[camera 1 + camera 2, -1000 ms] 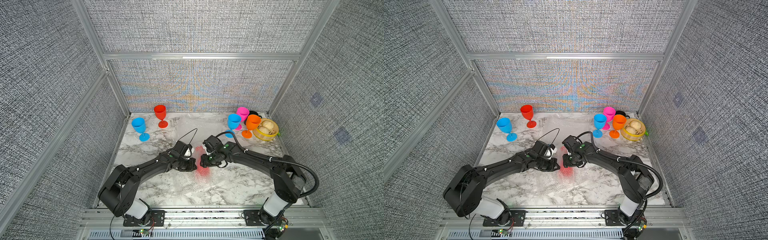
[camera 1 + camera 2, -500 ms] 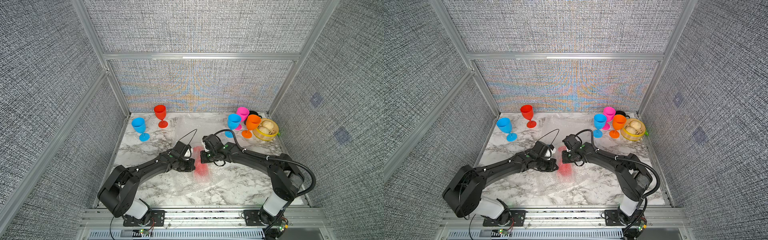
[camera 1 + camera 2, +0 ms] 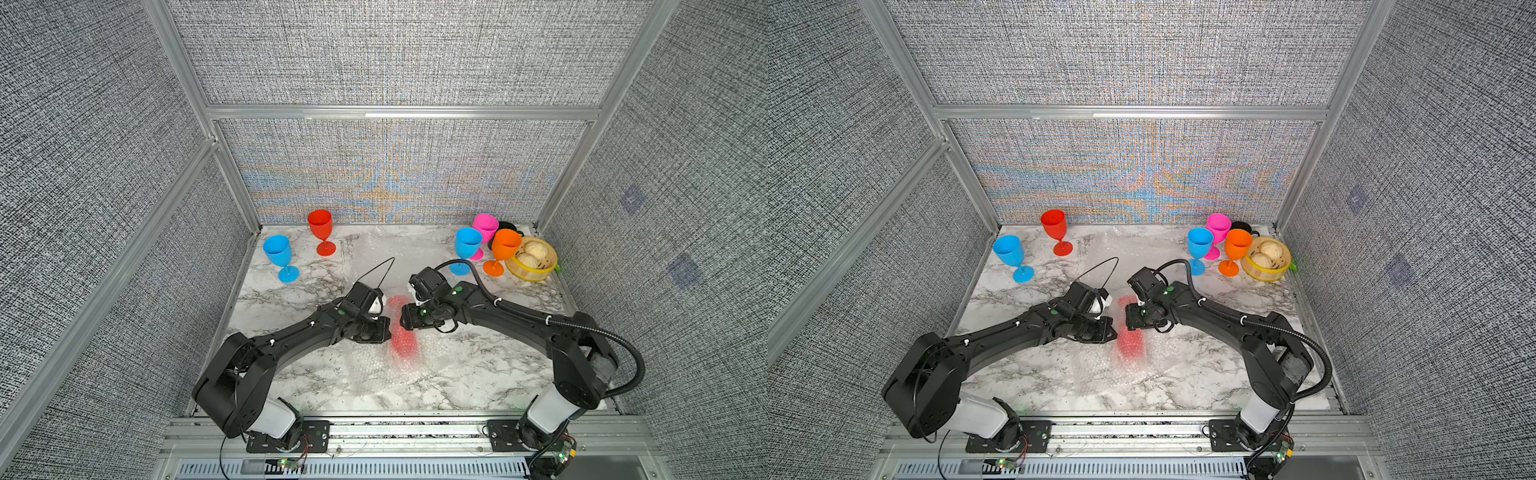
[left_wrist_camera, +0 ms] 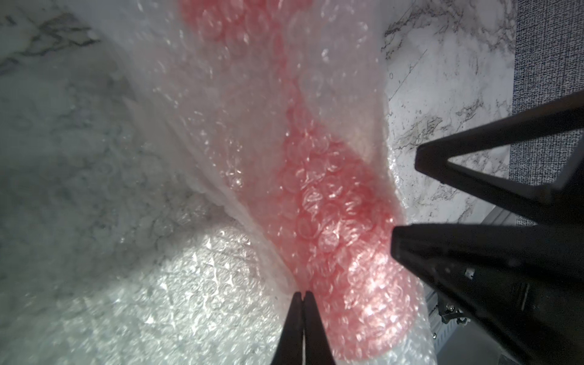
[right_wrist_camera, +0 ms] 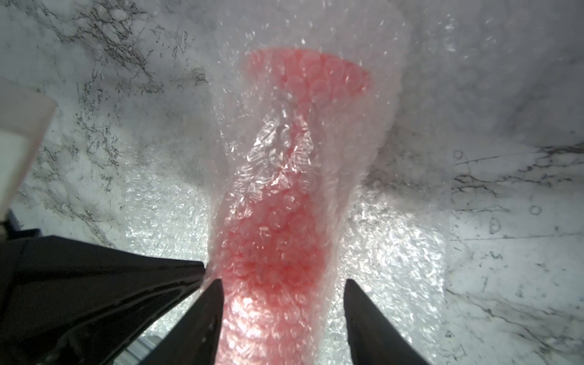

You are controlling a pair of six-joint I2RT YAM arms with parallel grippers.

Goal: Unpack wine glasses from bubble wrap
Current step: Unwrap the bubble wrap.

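Found the red wine glass (image 3: 402,332) lying at the middle of the table (image 3: 478,374), swaddled in bubble wrap (image 3: 374,374). Noted the left gripper (image 4: 301,295) pinched together on a fold of it, the right gripper (image 5: 282,282) spread apart astride the glass. Judged best to clamp the glass gently, then peel the fold sideways.

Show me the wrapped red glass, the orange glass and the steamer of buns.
wrapped red glass (image 3: 402,343): in a top view, red body under the bubble wrap.
orange glass (image 3: 506,245): in a top view, its bowl.
steamer (image 3: 534,276): in a top view, its front wall.
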